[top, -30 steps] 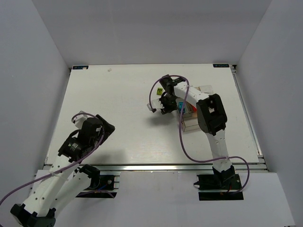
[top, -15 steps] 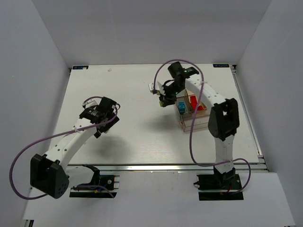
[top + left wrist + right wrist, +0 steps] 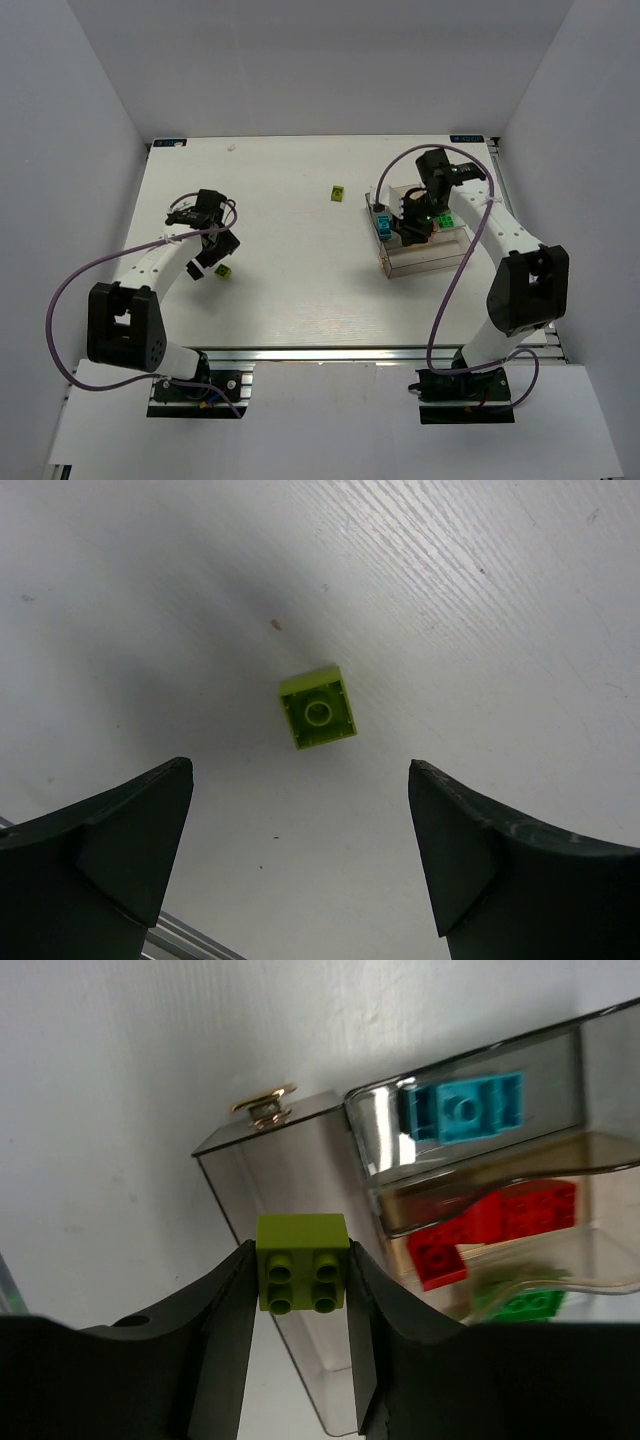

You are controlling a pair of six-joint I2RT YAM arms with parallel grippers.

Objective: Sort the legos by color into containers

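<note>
My right gripper (image 3: 302,1290) is over the box (image 3: 425,263), its fingers (image 3: 225,1320) pinched on a held yellow-green brick (image 3: 302,1262), a two-by-two with its studs facing the wrist camera. In that view the brick hangs above the smoky-grey compartment (image 3: 290,1165) at the end of the box, just beside a small brass latch (image 3: 266,1106) on the box's wall. Along the box from there I see a light blue brick (image 3: 465,1108) in the next compartment, then red bricks (image 3: 490,1222) in the tan-tinted section, then a green brick (image 3: 527,1304) farthest from the latch. My left gripper (image 3: 298,780) is well apart from the box, off its left side in the overhead view, with its jaws spread wide and nothing between them. A loose yellow-green brick (image 3: 318,707) lies flat on the white table (image 3: 480,600) beyond the fingertips, centred on the gap and touching neither finger, one round ring showing on its upper face. A third yellow-green brick (image 3: 339,193) sits on the table near the box, off its far-left corner, touching nothing.
</note>
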